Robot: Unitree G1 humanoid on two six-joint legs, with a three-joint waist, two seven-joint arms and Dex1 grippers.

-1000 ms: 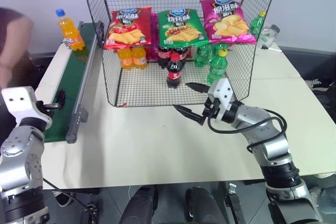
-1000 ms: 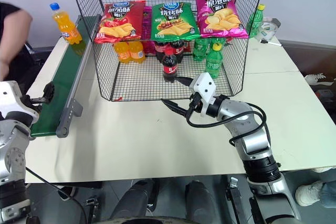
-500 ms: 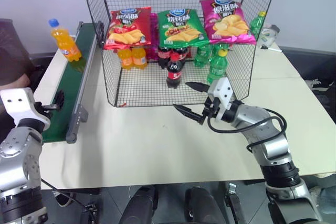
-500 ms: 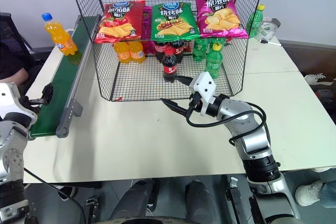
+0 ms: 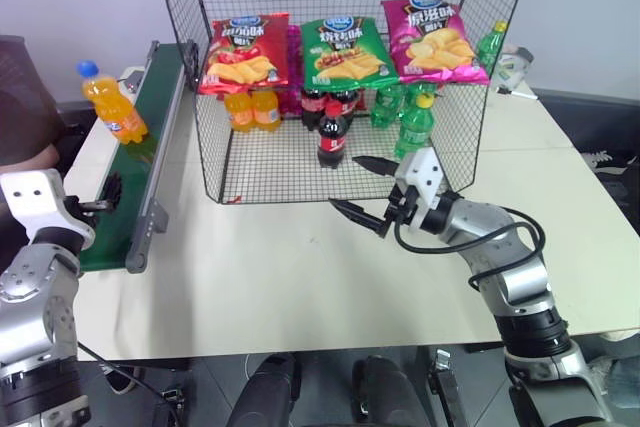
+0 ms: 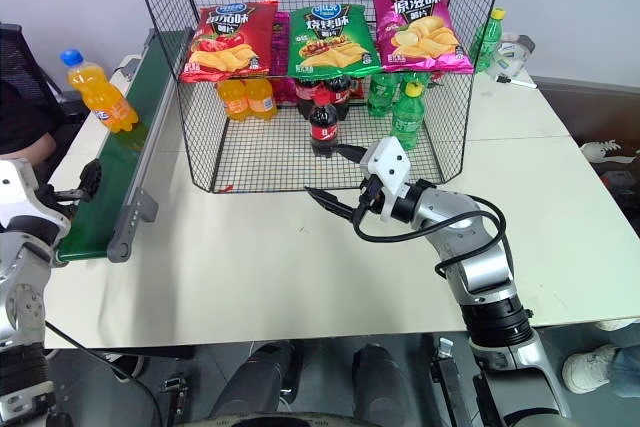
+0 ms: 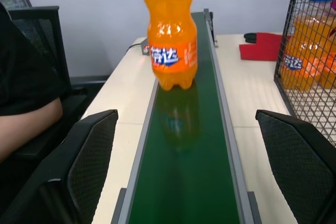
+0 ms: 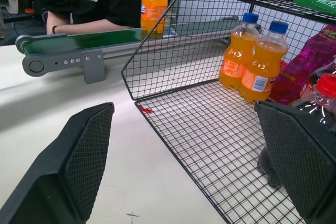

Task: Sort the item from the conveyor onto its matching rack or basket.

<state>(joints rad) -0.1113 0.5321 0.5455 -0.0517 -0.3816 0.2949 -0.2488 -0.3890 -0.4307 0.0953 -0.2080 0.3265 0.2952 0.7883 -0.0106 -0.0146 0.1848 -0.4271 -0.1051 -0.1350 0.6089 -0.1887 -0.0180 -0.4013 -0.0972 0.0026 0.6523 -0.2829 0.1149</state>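
Head views: the task is at its start. The orange soda bottle (image 5: 108, 105) stands upright on the belt (image 5: 128, 172), ahead of the left gripper (image 5: 108, 194) and apart from it; nothing is picked up or placed. The right gripper (image 6: 340, 185) hangs wide open and empty just before the wire rack (image 6: 310, 67).

Left wrist view: both textured black fingers (image 7: 89, 150) stand spread wide, holding nothing. The bottle is straight ahead between them, of ribbed clear plastic, on the smooth dark-green belt between grey metal rails.

Right wrist view: the fingers are wide apart with nothing between them. Two matching orange bottles (image 8: 251, 59) stand on the rack's mesh floor ahead; judged the destination.

Remaining: grasp, carry, place.
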